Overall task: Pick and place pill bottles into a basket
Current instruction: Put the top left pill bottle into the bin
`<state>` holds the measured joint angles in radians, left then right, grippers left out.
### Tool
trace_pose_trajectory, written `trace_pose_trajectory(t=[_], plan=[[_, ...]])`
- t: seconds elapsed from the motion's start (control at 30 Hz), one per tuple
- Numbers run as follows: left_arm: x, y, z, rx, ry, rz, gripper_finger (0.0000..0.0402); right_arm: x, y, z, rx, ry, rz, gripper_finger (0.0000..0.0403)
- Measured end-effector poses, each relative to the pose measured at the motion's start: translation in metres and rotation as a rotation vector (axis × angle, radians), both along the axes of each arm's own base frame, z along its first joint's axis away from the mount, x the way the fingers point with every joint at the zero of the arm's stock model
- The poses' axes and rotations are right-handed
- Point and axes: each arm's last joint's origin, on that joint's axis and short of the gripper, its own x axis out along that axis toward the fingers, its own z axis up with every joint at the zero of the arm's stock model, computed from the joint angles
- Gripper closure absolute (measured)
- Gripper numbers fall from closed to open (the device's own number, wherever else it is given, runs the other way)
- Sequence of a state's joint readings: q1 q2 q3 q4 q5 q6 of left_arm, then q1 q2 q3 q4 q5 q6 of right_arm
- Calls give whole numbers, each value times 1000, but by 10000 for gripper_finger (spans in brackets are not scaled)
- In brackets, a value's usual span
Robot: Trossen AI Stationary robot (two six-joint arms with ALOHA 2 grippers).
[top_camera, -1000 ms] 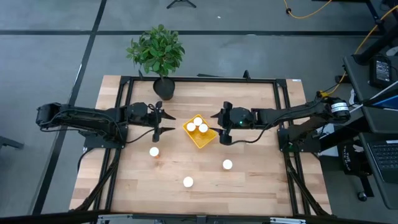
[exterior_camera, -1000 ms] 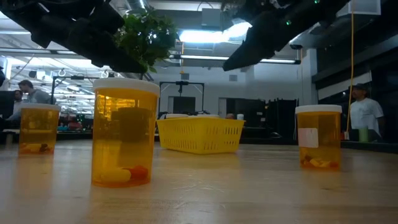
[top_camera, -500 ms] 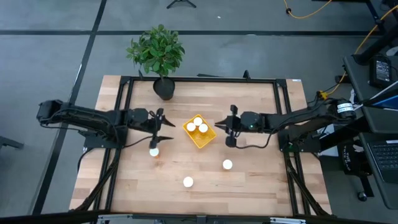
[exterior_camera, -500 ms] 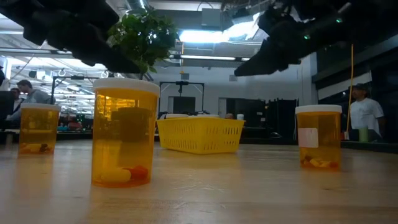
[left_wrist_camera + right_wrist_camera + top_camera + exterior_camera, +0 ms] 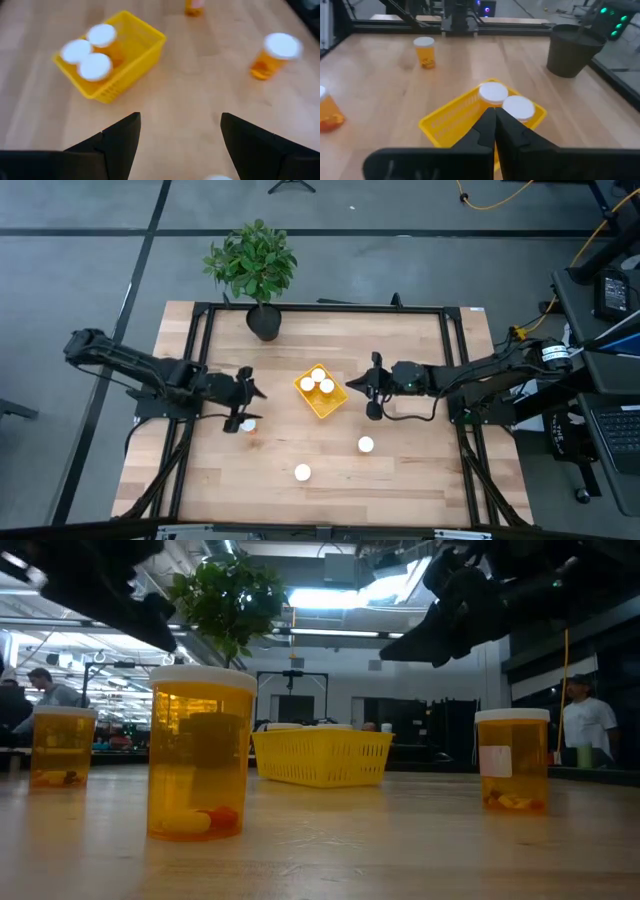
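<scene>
High view: the basket (image 5: 322,395) is sitting mid-surface and carrying three pill bottles (image 5: 319,383), white caps up. Three more are standing loose on the surface (image 5: 400,470): one under the left gripper (image 5: 243,410), one (image 5: 366,445) towards the right arm's side, one (image 5: 302,473) nearer the front edge. By this count the task is sitting at about half done. The left gripper is hanging over its bottle (image 5: 248,424) with fingers spread wide, holding nothing. The right gripper (image 5: 374,390) is hovering just beside the basket, fingers pressed together and empty.

Low view: this is giving bottle height and contents, which the overhead cannot. Pills are lying at the bottom of the near bottle (image 5: 201,752). Two others (image 5: 63,746) (image 5: 511,760) are flanking it, with the basket behind.

Left wrist view: the open fingers (image 5: 120,137) are framing bare wood, and a sliver of white cap is showing between them at the edge.

Right wrist view: the closed fingers (image 5: 490,125) are pointing at the basket, and the plant pot (image 5: 572,50) is standing beyond.
</scene>
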<state>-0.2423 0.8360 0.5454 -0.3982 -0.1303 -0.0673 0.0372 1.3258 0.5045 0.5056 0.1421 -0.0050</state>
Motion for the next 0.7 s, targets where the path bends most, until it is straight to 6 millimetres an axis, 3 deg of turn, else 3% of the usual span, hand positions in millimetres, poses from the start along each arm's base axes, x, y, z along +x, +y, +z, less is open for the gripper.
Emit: trace_pose_trajectory(t=[0.23,0.5,0.7], plan=[[-15,-20,-2,-136,92,39,132,0,6,0,14,-2,21,395],[-25,-37,-3,-125,84,57,132,-1,20,0,45,-4,68,394],[-35,-43,-25,-101,123,135,132,-2,30,0,55,-4,103,392]])
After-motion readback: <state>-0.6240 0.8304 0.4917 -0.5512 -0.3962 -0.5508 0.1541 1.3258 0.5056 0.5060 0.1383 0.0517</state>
